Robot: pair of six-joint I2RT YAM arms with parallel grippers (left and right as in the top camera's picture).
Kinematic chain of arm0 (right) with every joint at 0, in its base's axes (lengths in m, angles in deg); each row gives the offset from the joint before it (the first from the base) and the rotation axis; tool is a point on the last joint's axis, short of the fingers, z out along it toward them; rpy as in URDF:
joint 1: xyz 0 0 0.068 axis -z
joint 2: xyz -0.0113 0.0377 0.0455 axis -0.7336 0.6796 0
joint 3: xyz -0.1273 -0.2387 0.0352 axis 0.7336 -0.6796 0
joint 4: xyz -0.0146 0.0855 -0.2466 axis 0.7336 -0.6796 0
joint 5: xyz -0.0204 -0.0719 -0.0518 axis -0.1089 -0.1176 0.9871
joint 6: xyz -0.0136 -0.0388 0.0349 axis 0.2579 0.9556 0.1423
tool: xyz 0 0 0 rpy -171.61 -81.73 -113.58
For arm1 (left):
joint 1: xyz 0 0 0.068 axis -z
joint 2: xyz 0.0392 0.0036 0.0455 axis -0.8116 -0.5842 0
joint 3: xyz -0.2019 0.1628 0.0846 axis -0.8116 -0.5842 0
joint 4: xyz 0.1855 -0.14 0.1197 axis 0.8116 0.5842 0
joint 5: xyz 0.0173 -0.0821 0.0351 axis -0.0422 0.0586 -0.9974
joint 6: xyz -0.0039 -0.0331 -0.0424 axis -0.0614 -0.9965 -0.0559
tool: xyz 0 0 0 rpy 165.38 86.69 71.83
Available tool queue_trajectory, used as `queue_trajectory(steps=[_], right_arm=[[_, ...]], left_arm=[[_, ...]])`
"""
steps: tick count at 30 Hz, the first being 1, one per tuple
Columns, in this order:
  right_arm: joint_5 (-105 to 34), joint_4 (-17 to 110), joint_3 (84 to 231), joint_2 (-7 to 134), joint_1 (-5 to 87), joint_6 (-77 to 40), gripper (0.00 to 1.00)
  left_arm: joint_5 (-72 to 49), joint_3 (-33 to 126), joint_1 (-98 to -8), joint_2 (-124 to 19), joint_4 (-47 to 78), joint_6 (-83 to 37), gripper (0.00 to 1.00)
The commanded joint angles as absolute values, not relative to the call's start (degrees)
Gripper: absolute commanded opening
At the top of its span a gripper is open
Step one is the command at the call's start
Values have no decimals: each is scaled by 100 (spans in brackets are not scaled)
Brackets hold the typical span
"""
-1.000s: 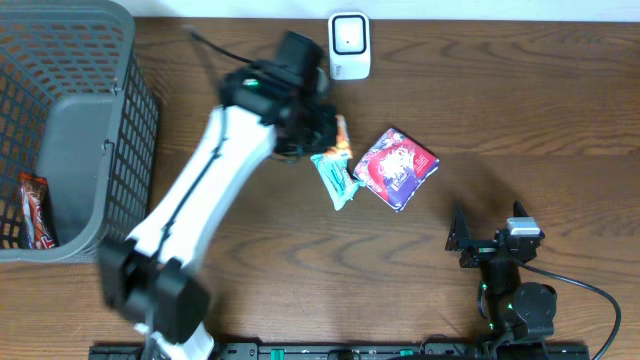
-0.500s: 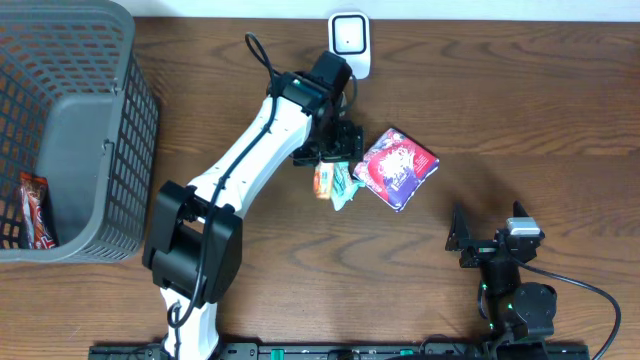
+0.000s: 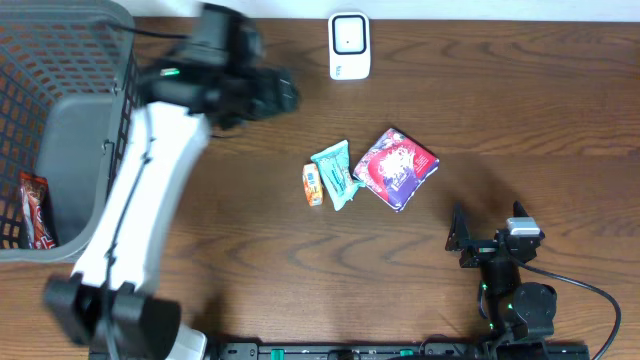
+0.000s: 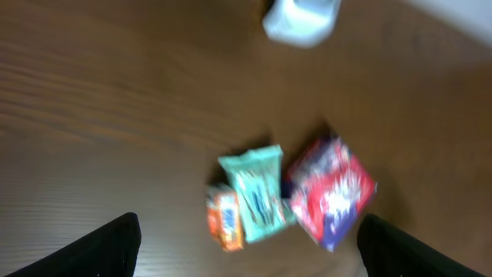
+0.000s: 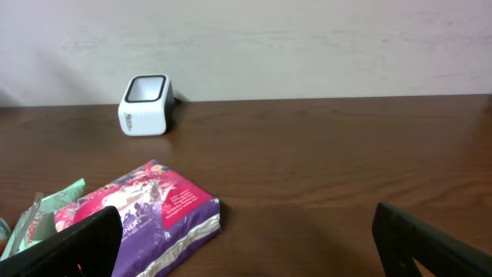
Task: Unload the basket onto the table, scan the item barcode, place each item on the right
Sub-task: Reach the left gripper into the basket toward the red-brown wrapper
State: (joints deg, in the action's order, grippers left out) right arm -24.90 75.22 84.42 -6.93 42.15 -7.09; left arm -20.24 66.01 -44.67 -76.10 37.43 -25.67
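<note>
Dark wood table (image 3: 520, 150) fills my overhead feed, with a pale wall along its far edge in the right wrist view. At the left end stands a big grey mesh basket (image 3: 30, 80). The left arm (image 3: 150, 190) reaches diagonally up beside it, blurred on my screen, and the left gripper (image 3: 283, 92) sits over bare wood between the basket and the scanner. Its wrist camera shows both dark fingers (image 4: 115, 242) at the bottom corners, spread wide with nothing between them. The right arm (image 3: 510, 290) sits folded near the front right edge, and the right gripper (image 5: 244, 235) is likewise spread wide and empty, facing the packets from well back. Mid-table I see the goods to be scanned lying flat in a small cluster. The purple-and-red packet (image 3: 397, 168) is the largest and is turned cornerwise. The teal packet (image 3: 335, 173) lies against its left side. The small orange packet (image 3: 313, 185) touches the teal one's left edge. All three are well apart from both grippers. The white scanner (image 3: 349, 44) stands at the far edge, beyond the cluster and clear of it. A slim red packet (image 3: 33, 210) lies inside the basket against its left wall.
</note>
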Motion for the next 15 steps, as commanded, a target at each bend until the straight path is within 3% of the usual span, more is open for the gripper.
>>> queue_trajectory(steps=[1, 15], right_arm=[[-2492, 7501, 8433, -710, 4228, -663, 99], [-2490, 7501, 8433, -710, 4228, -663, 99]], left_arm=[[-2085, 6739, -5134, -7243, 3754, -2491, 90], [-2105, 6739, -7837, -6856, 3660, -2515, 90]])
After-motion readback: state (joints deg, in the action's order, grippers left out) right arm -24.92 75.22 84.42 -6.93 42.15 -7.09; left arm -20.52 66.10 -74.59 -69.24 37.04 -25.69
